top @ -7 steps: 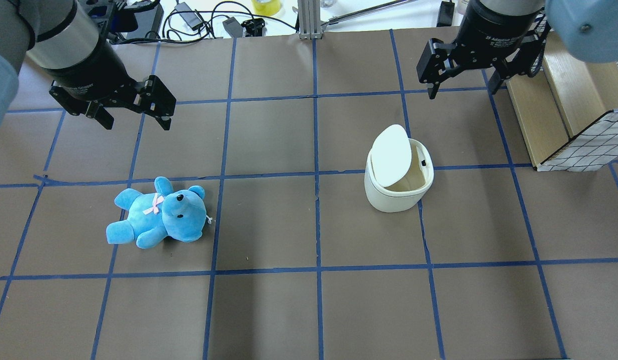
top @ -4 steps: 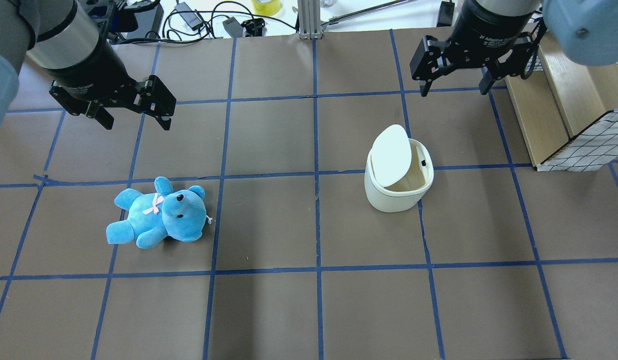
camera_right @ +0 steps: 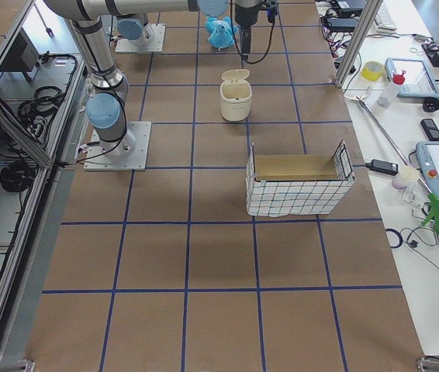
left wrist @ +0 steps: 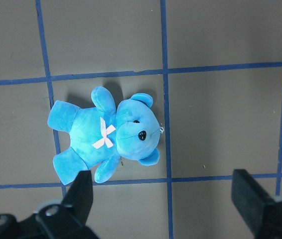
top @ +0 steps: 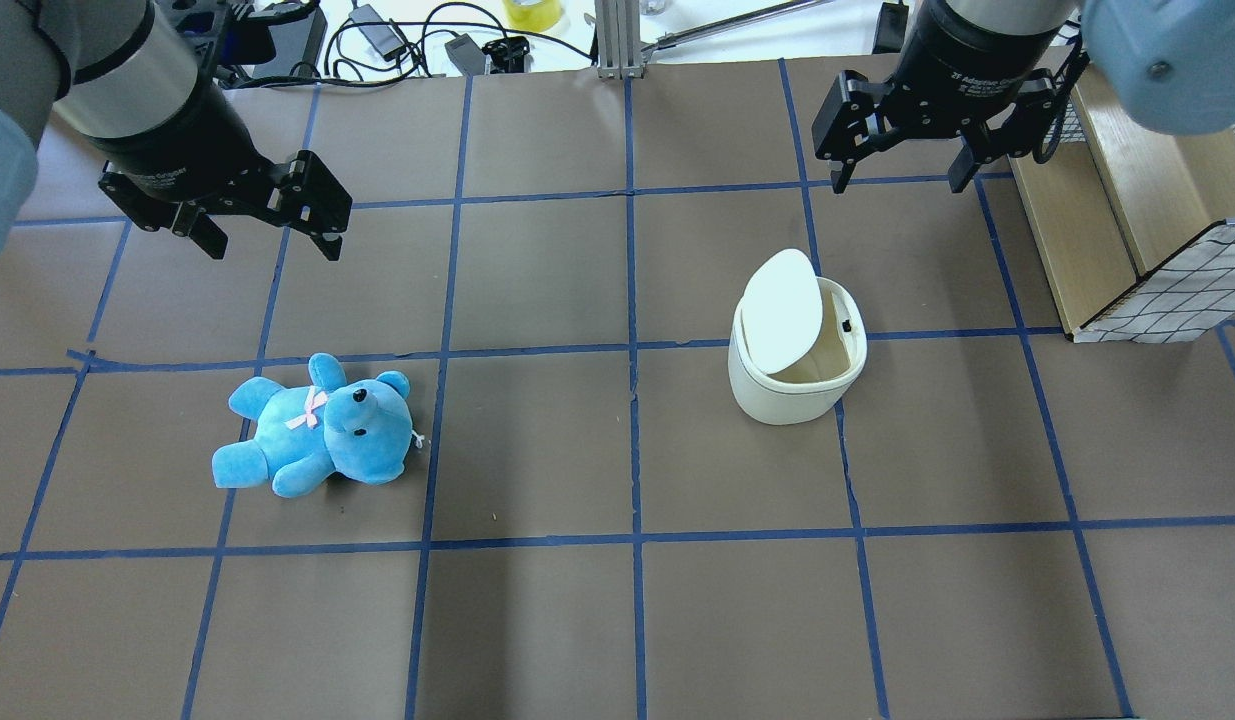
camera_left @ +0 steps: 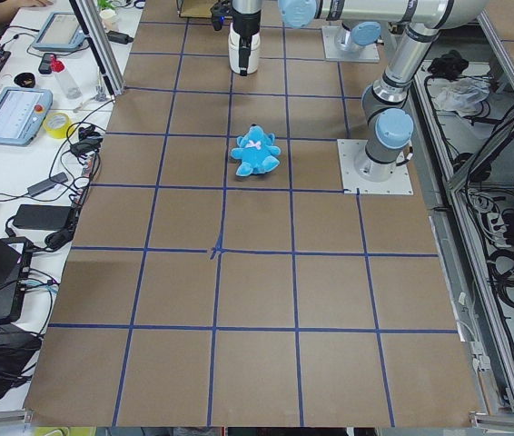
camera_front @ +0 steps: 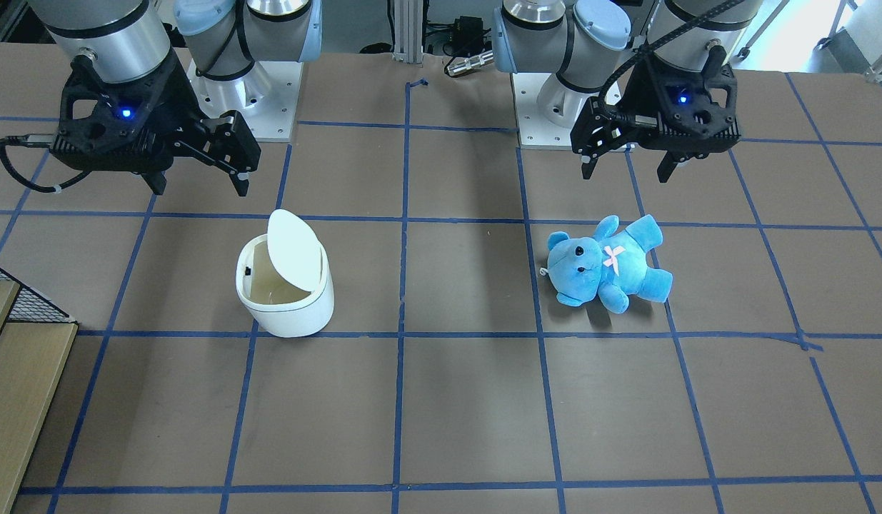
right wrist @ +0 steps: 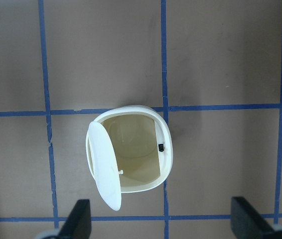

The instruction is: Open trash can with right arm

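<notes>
Overhead exterior, right pincer [top: 897,184] wide open, empty

We have the trash can [top: 792,395] in smooth white plastic with a soft sheen, beige inside. The counter [top: 537,440] wears matt brown paper, crossed by blue tape [top: 632,300]. The teddy bear [top: 317,430] is fuzzy blue plush cloth. The right pincer [top: 898,185] and the left pincer [top: 274,250] look matt black; the crate [top: 1147,190] shows pale wood.
</notes>
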